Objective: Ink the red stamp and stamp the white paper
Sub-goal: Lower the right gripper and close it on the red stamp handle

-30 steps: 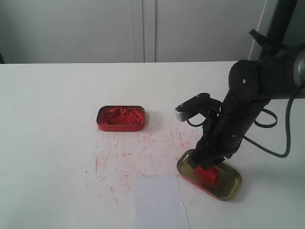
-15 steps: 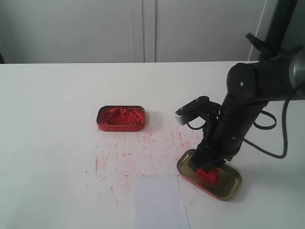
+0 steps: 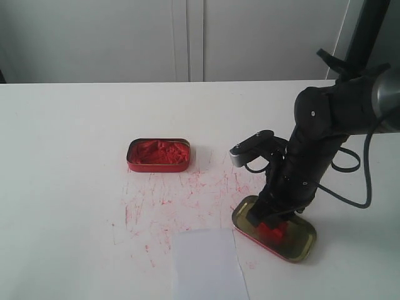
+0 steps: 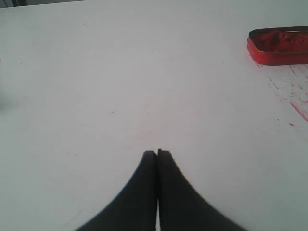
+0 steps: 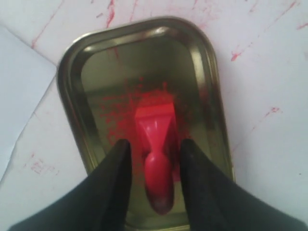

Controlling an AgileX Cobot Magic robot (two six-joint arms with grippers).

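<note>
1. Small bright red plastic stamp (image 5: 156,139), a square block base with a rounded knob: sitting inside the shallow gold oblong metal tin lid (image 5: 67,91), near its middle, amid red specks smeared on the lid's floor.
2. Small rectangular sheet of plain white paper (image 3: 206,265): flat on the white red-speckled tabletop (image 3: 62,156), just beside the lid, one corner close to the rim.
3. Red oblong tin of red ink paste (image 3: 159,155): open, well apart from the lid, beyond the speckled patch.
4. Right wrist view only: knob end toward the camera, base farther off, one dark finger on each side of the knob.
5. Exterior view only: lid, paper and tin seen together; stamp there mostly hidden behind the gripper.
6. Left wrist view only: black left gripper (image 4: 157,153), fingers pressed together with nothing between them, above bare tabletop, the red tin at the view's edge and the lid out of sight.
7. Black right gripper (image 3: 270,219): down inside the lid, jaws part open and straddling the stamp, a sliver of gap showing on one side, so not clamped on it.
8. Right arm: bent steeply down over the lid, wrist near vertical, upper links rising up and away from it.
</note>
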